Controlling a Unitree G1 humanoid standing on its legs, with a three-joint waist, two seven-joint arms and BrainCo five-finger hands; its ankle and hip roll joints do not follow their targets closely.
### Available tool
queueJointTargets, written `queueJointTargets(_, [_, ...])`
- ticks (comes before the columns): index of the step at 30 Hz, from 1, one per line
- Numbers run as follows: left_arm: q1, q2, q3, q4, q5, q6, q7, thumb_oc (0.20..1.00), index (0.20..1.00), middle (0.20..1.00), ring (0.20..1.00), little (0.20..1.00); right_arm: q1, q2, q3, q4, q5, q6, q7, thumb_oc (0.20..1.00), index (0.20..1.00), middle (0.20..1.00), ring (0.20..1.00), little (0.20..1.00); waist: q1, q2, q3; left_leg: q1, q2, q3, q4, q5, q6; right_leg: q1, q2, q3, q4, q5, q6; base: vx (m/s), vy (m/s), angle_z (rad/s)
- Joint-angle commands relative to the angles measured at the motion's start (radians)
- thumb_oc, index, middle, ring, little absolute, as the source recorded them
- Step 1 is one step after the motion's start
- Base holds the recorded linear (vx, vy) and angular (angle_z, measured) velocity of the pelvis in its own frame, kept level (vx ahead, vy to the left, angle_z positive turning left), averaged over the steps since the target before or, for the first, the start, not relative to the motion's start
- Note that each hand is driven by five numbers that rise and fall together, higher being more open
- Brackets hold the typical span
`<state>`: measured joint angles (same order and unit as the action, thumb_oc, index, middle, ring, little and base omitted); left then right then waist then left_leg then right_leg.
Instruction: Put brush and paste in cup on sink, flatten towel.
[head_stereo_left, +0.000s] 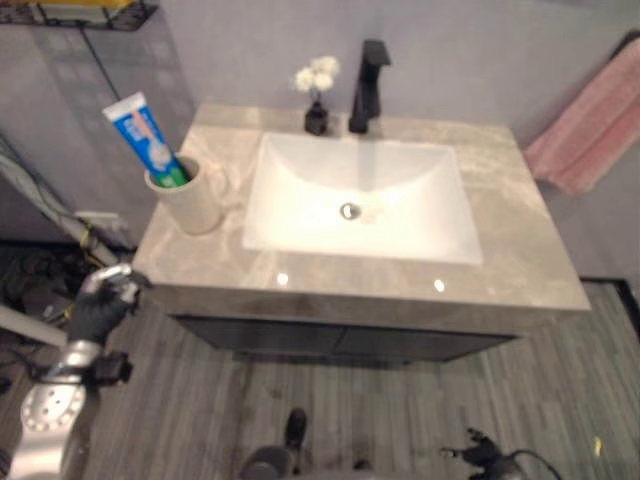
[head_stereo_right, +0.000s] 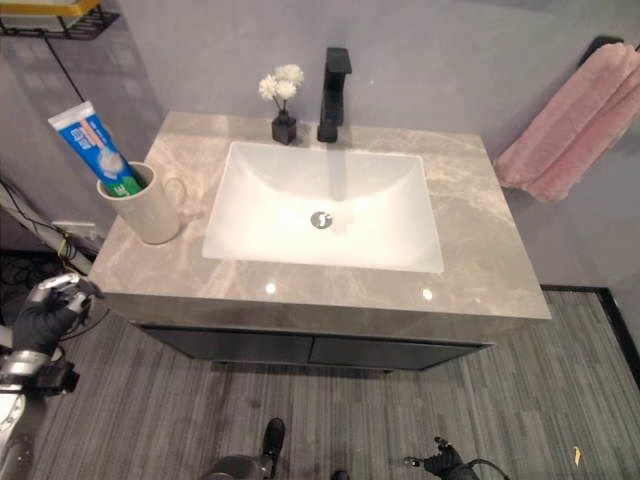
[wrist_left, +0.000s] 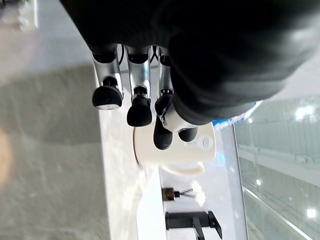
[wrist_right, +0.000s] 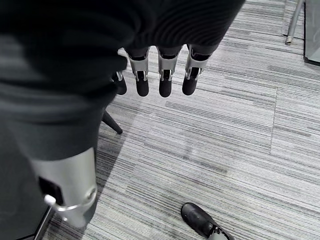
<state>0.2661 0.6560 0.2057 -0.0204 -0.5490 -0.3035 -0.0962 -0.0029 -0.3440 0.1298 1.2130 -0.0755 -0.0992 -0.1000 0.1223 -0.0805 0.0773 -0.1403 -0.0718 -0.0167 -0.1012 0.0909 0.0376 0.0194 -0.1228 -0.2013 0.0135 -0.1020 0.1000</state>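
The toothpaste tube (head_stereo_left: 148, 140) stands in the cream cup (head_stereo_left: 192, 197) on the counter's (head_stereo_left: 500, 260) left end. The pink towel (head_stereo_right: 570, 125) hangs bunched at far right. The left hand (head_stereo_left: 103, 303), by the counter's front left corner, and the right hand (wrist_right: 160, 75), over the floor, both hold nothing, the left nearly closed, the right open.

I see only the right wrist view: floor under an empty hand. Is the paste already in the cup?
Observer: Yes, the toothpaste tube stands in the cup, on the counter left of the basin.
Operator: And the towel?
Observer: The pink towel hangs bunched on the wall, right of the counter.
Operator: Where is the left hand?
Observer: The left hand is low, by the counter's front left corner, holding nothing.
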Motion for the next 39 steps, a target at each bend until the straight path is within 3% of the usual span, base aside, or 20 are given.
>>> queueJointTargets(1, [-0.040, -0.003, 0.035, -0.008, 0.038, -0.084, 0.043, 0.200, 0.200, 0.200, 0.200, 0.200, -0.047, -0.024, 0.027, 0.022, 0.020, 0.001, -0.026, 1.000, 1.000, 1.000, 1.000, 1.000, -0.004, 0.007, -0.001, -0.015, 0.003, 0.023, 0.014, -0.100, 0.024, 0.027, -0.128, -0.032, -0.001, 0.297, 0.104, 0.00, 0.000, 0.00])
queueJointTargets(20, [-0.136, -0.008, 0.009, 0.058, 0.127, -0.090, 0.125, 0.200, 0.200, 0.200, 0.200, 0.200, -0.049, -0.001, 0.081, -0.001, 0.001, 0.003, -0.022, 1.000, 1.000, 1.000, 1.000, 1.000, -0.029, 0.003, 0.006, -0.026, 0.020, 0.058, 0.014, -0.104, 0.020, 0.009, -0.116, -0.008, -0.038, 0.305, 0.100, 0.00, -0.007, -0.08])
queueJointTargets(39, [-0.262, 0.015, -0.030, 0.113, 0.113, -0.088, 0.177, 0.200, 0.200, 0.200, 0.200, 0.200, -0.057, 0.000, 0.113, -0.052, 0.016, -0.006, -0.027, 1.000, 1.000, 1.000, 1.000, 1.000, -0.050, -0.019, 0.025, -0.065, 0.041, 0.078, 0.014, -0.093, 0.010, -0.029, -0.099, 0.012, -0.081, 0.328, 0.102, 0.00, -0.008, -0.05])
